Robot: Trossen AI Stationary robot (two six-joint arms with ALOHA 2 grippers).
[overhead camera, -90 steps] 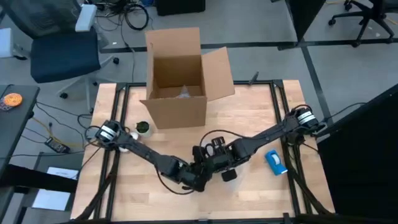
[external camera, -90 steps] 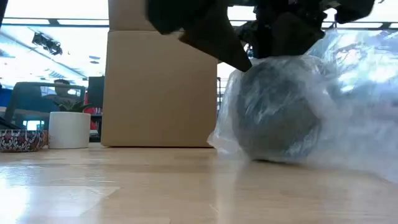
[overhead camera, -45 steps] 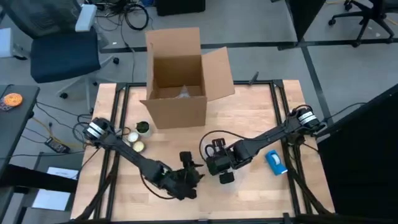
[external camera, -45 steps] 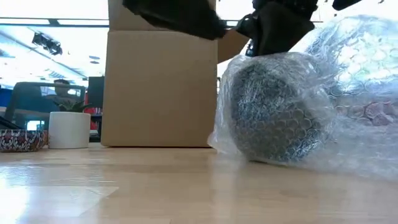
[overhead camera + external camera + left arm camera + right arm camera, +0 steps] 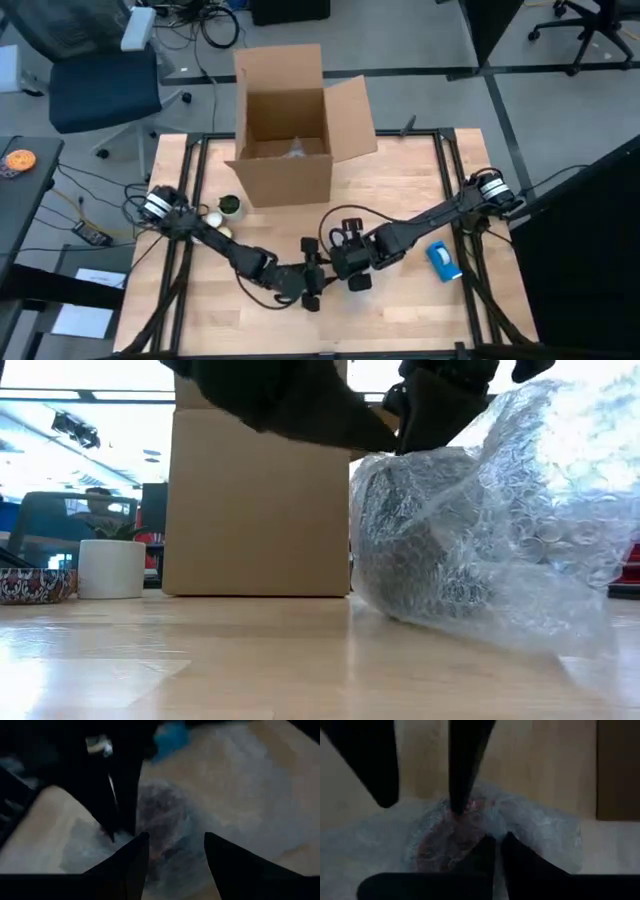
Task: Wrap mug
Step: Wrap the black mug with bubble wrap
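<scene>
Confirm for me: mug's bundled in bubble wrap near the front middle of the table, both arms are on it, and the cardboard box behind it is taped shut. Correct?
Not quite. The cardboard box is open, not taped shut: the high view shows its flaps up and its inside exposed. The rest holds: the mug sits inside bubble wrap near the table's front middle, with the left gripper and right gripper both on it.

An open brown cardboard box stands at the far edge of the light wooden table, flaps spread. The two dark arms reach inward and meet near the table's front centre, the left gripper just beside the right gripper. A small blue object lies near the right arm. Small round white and green items sit beside the left arm.
</scene>
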